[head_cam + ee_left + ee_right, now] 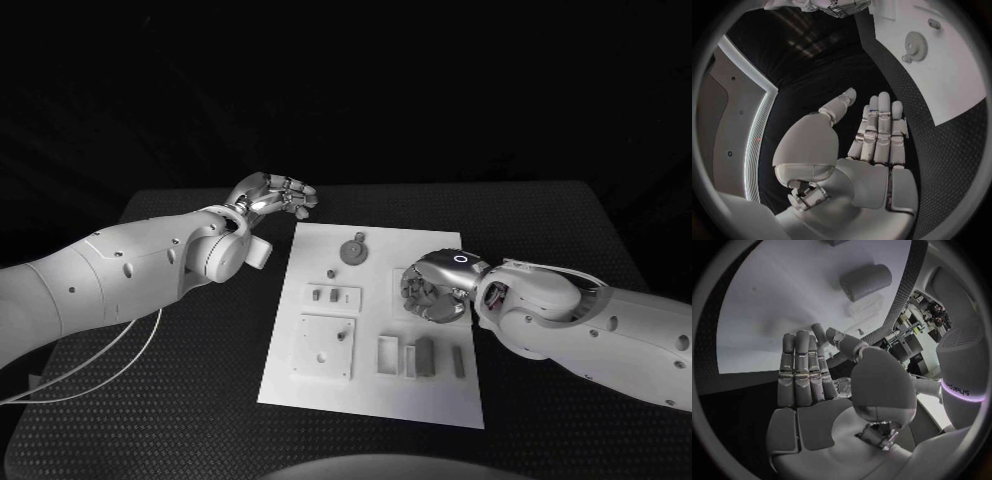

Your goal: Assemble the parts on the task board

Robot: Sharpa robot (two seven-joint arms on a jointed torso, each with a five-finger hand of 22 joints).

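Note:
The white task board [378, 385] lies in the middle of the black table. On it are a grey gear [353, 248], a small block with pegs [335, 294], a square plate [326, 346] and several grey pieces [423, 357] lying near the front. My left hand [274, 195] hovers over the table just off the board's far left corner, fingers slightly curled and close together, its palm [873, 180] empty. My right hand [438, 286] hangs over the board's right middle. Its fingers [801, 370] are curled with nothing in them. A grey cylinder [865, 281] lies on the board on the near side of it.
Black mat [188, 400] surrounds the board on all sides. A thin white cable [101, 365] loops below my left arm at the table's left edge. From the left wrist, the gear [915, 45] and the board's corner [948, 85] show.

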